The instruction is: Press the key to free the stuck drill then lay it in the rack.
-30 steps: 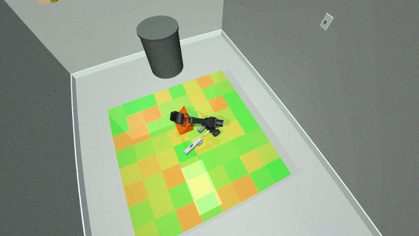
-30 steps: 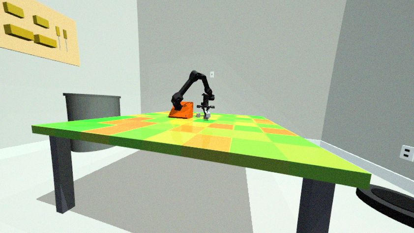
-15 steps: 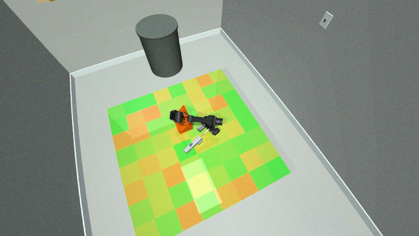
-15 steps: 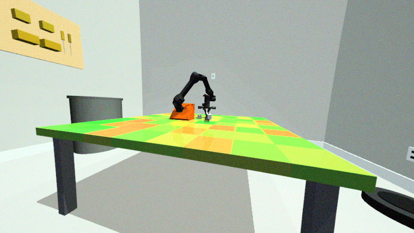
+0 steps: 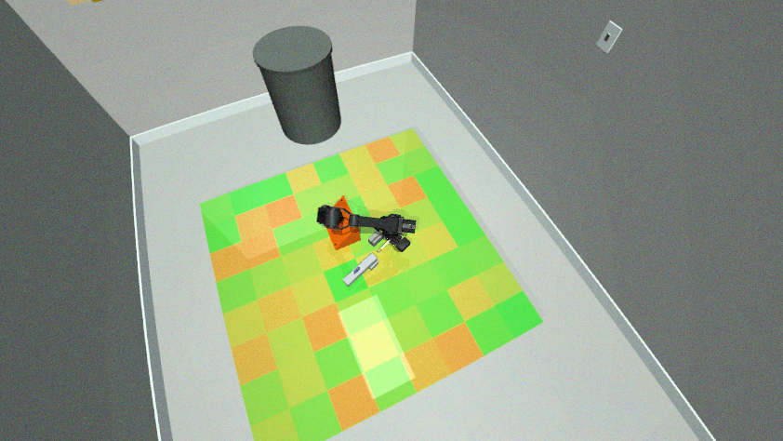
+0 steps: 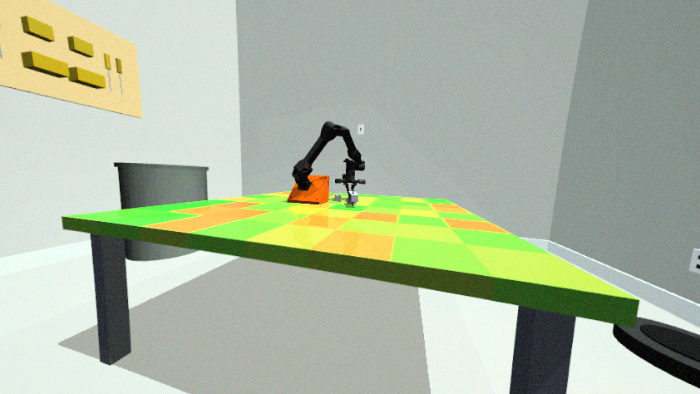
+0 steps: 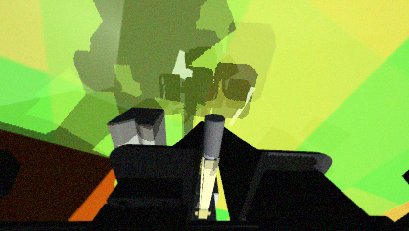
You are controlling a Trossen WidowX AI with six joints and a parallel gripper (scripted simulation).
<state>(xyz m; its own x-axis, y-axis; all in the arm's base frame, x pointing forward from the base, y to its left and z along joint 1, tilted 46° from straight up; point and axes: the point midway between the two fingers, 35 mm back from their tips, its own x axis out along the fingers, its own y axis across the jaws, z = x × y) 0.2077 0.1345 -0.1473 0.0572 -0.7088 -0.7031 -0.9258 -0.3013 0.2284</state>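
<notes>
Top view: the single black arm [image 5: 365, 220] reaches from its orange base [image 5: 342, 225] out over the checkered green, yellow and orange table [image 5: 273, 340]. The gripper [image 5: 395, 241] points downward above the table. A pale grey housing with the key lies flat on the table, near the gripper but apart from it. A small grey block [image 5: 376, 237] sits just beside the gripper, toward the base; this is the rack.

Exterior view: the arm [image 6: 327, 141] arches up and over, and the gripper [image 6: 350, 191] hangs vertically, close above the table [image 6: 441, 254].

Wrist view: the gripper [image 7: 207, 161] is pinched on the drill [image 7: 211, 149], a slim rod with a grey cylindrical end and a pale yellowish shaft that runs between the dark fingers. The drill stands out beyond the fingertips toward the table. The grey block [image 7: 137, 128] appears to the left of the drill, apart from it.

Beyond the table stands a dark grey bin [image 5: 298, 82].
</notes>
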